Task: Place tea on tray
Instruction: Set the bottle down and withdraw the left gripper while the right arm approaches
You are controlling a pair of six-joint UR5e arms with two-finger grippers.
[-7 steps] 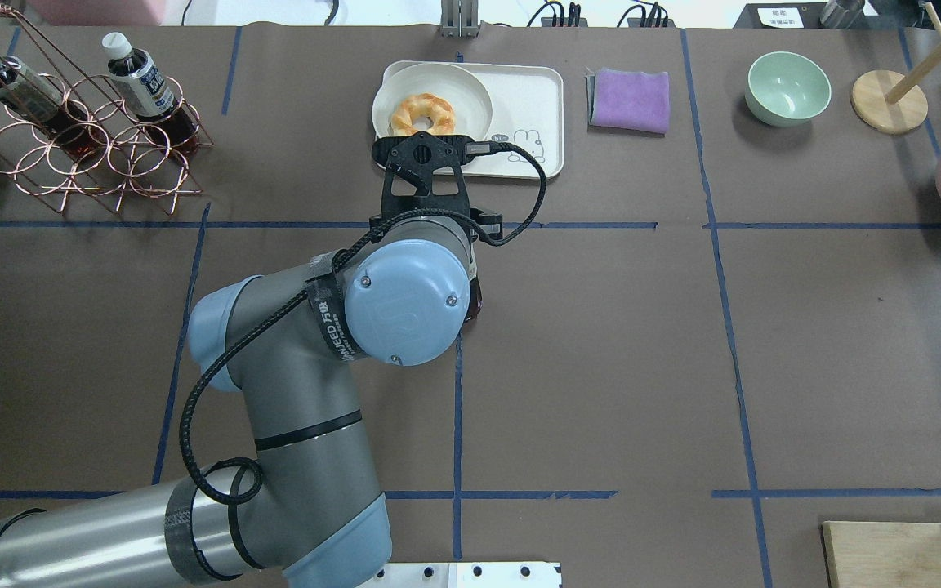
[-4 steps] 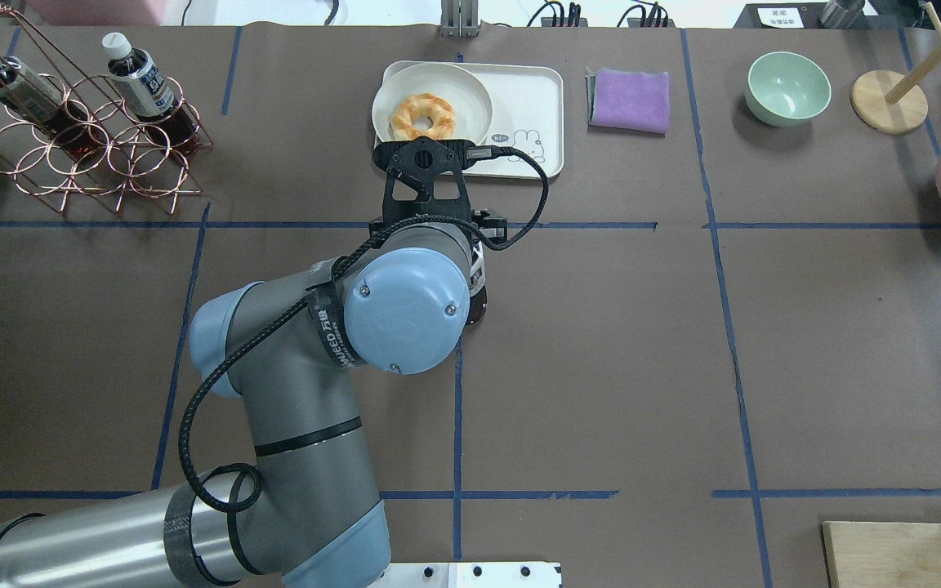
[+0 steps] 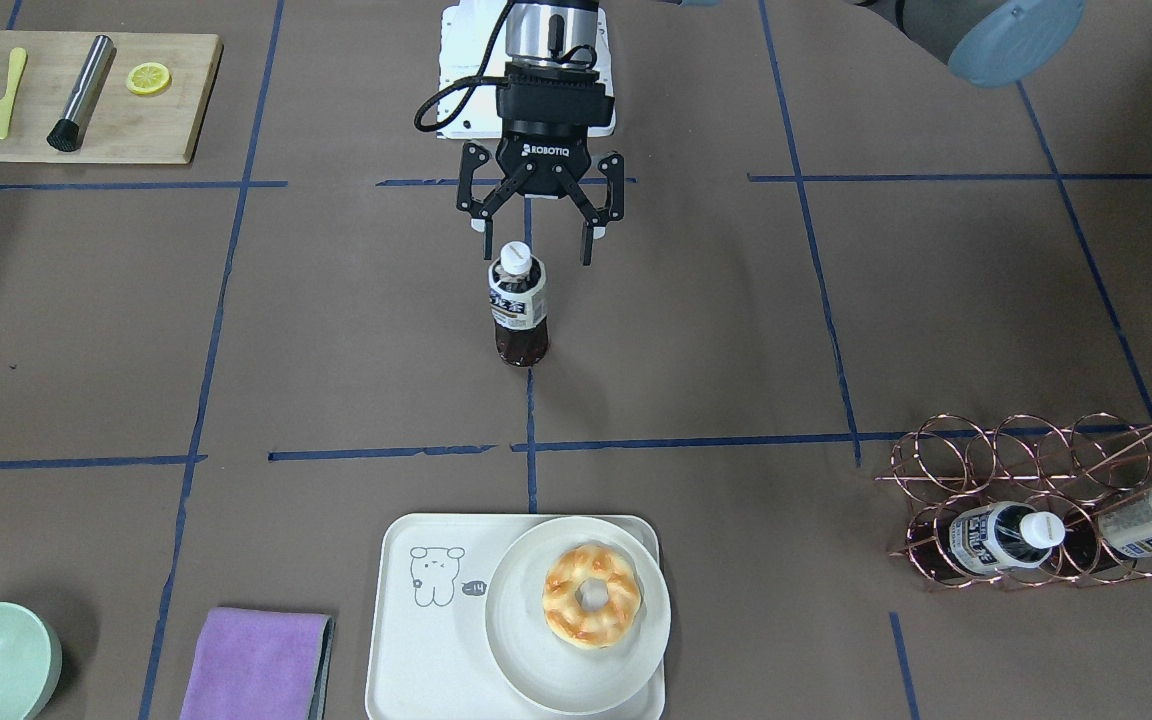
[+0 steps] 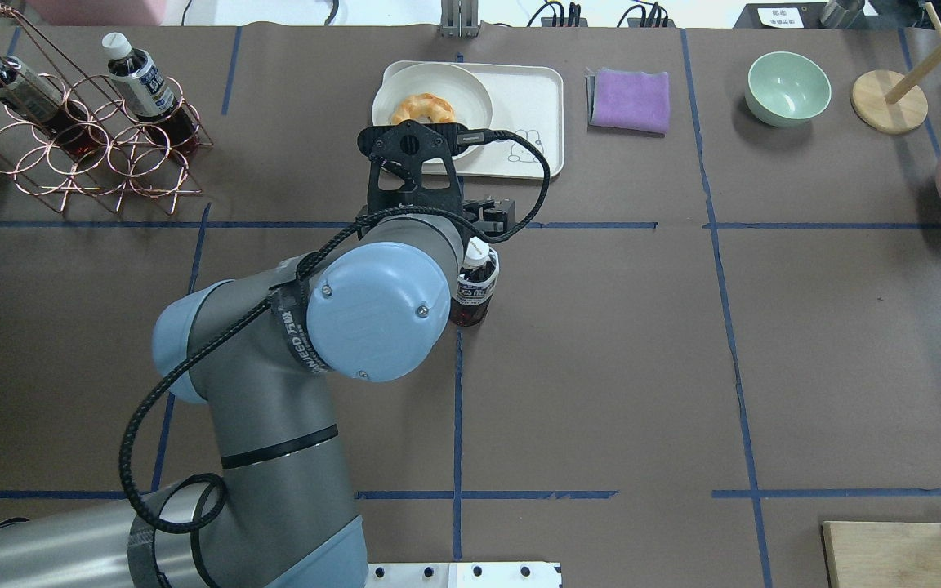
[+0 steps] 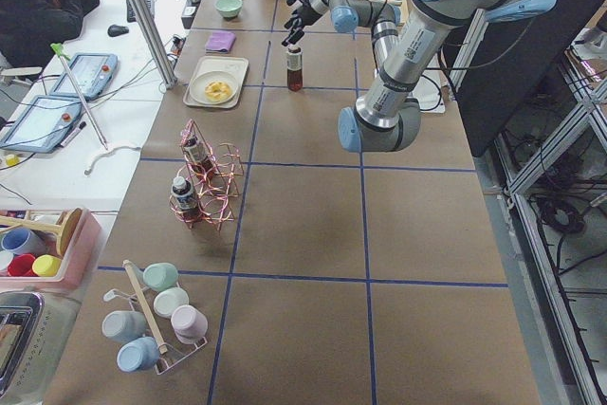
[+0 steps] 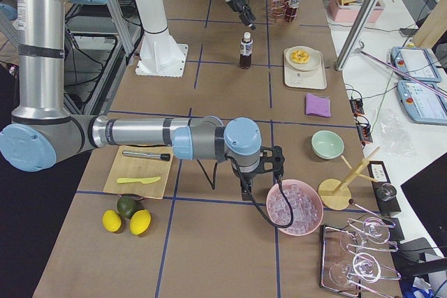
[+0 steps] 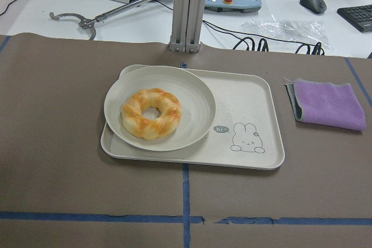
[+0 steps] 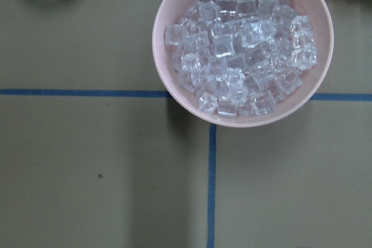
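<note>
Exterior front-facing view, and the tea stands upright by itself near the middle of the desk, right on a strip of blue tape. Look at it: white screw cap, white label with dark print, dark brown drink filling the body, nothing touching it! Above the cap hangs the left pincer, fingers spread wide, gripping nothing, a shade toward the robot's edge of the desk. So how far along are we? By my reckoning, not far: the bottle is on the bare desk, not on the tray, which sits well apart at the middle of the far edge, away from the robot. A round plate with a doughnut fills the half of the tray toward the robot's left. The half with the little drawn bear is bare, and that looks the natural landing spot. Left to do: grip, lift, carry across, set down. Two matching bottles lie in the copper wire rack toward the far left corner. Over at the right end, the right pincer hangs above a bowl of ice; it is wide open.
</note>
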